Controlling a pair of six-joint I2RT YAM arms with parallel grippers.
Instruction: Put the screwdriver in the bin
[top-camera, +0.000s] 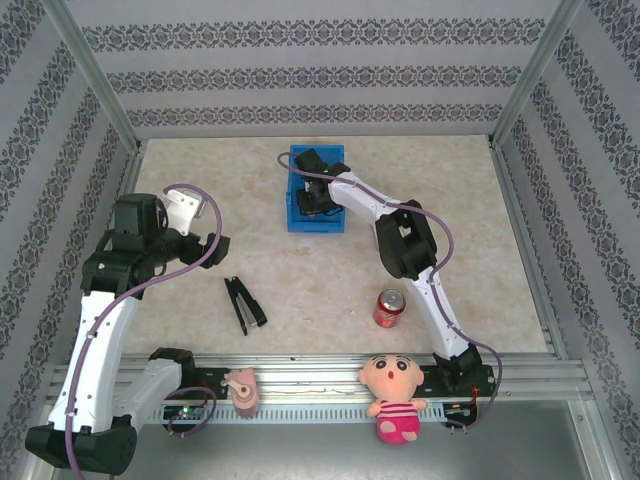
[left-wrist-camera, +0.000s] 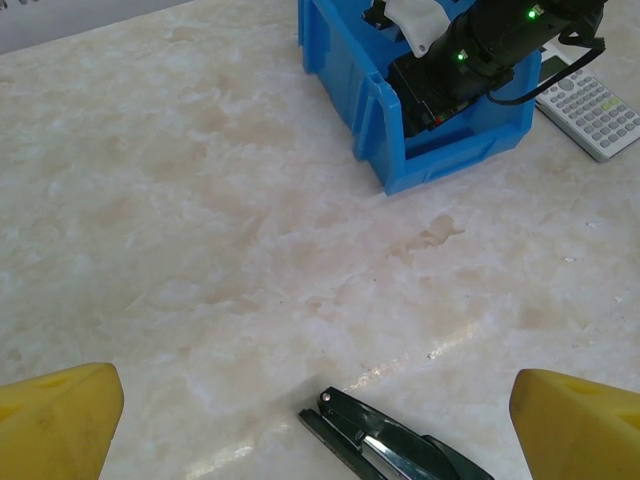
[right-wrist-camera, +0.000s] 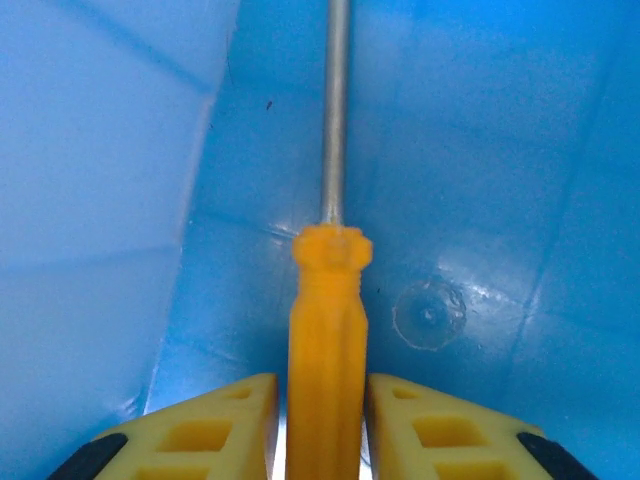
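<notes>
Right wrist view has the right gripper (right-wrist-camera: 325, 405) down inside the bin (right-wrist-camera: 95, 150), jaws clamped on the handle of the screwdriver (right-wrist-camera: 328, 310), so seemingly only the release is left, while the left gripper (left-wrist-camera: 320, 425) hangs wide apart above the table (left-wrist-camera: 180, 200)

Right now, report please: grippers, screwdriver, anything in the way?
Right gripper shut on screwdriver, inside bin. Left gripper open, near stapler. Nothing blocking in bin.
</notes>
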